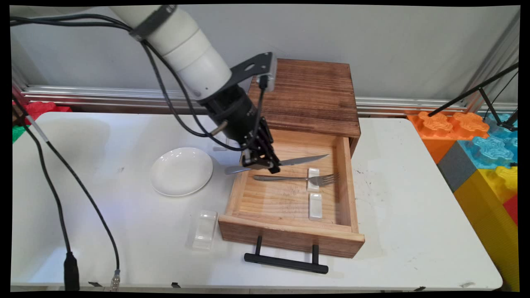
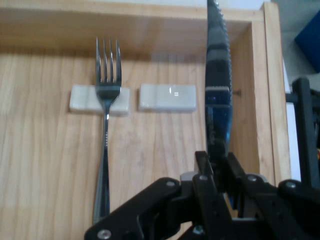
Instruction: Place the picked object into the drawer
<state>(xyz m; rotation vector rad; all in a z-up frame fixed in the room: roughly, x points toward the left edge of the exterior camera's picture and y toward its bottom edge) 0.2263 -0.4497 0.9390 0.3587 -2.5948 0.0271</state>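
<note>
Over the left rear part of an open drawer of pale wood [image 1: 290, 198], the black two-finger gripper [image 1: 261, 162] hangs at a slant with its fingers closed on a silver table knife [image 1: 304, 159]; the knife is pinched near the middle of its length, its serrated blade reaching out beyond the fingertips over the drawer and its handle end sticking out behind them past the drawer's left wall. In the hand view the blade [image 2: 218, 95] rises straight up from between the fingers [image 2: 205, 172], seemingly close to the drawer's front wall. Below the fingers and to the blade's side, a silver fork [image 1: 296, 179] lies on the drawer floor, its tines resting on a small white rectangular ceramic rest [image 1: 313, 174]; a second white rest [image 1: 315, 206] lies bare, farther from the fingers. The drawer is pulled out of a dark brown wooden cabinet [image 1: 308, 95] behind the gripper, and its black bar handle [image 1: 285, 263] faces the near table edge. Outside the drawer, behind the fingers, a round white plate [image 1: 181, 171] sits on the white table [image 1: 414, 207], and a third, see-through rest [image 1: 204, 229] lies beside the drawer's front left corner.
</note>
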